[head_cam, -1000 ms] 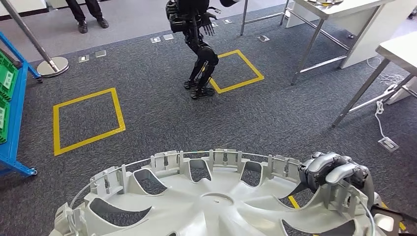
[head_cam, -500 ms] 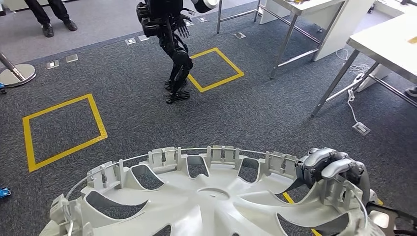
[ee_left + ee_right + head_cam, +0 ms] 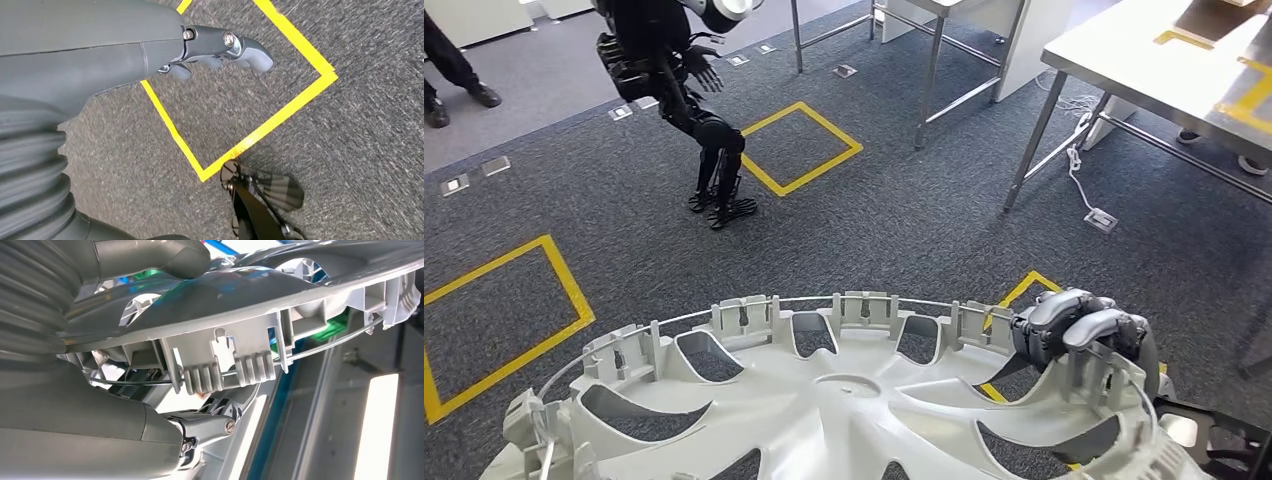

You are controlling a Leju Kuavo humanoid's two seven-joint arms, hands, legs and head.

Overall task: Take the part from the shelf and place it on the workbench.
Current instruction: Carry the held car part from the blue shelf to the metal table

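Note:
The part is a large silver wheel cover with spoke openings and clips round its rim, held flat low in the head view. My right hand grips its rim on the right side, fingers curled over the edge. The right wrist view shows the cover's clipped rim close up, with my right hand beneath it. My left hand hangs over the carpet and holds nothing, its fingers stretched out. A steel-legged workbench with yellow tape on its top stands at the upper right.
A black humanoid robot stands on the grey carpet ahead to the left. Yellow tape squares mark the floor. A second table stands further back. A cable and floor socket lie under the workbench. A person's shoe is at far left.
The whole view has swung to the right: the black robot and floor squares slid left and the workbench came further in. The wheel cover stays in my right hand.

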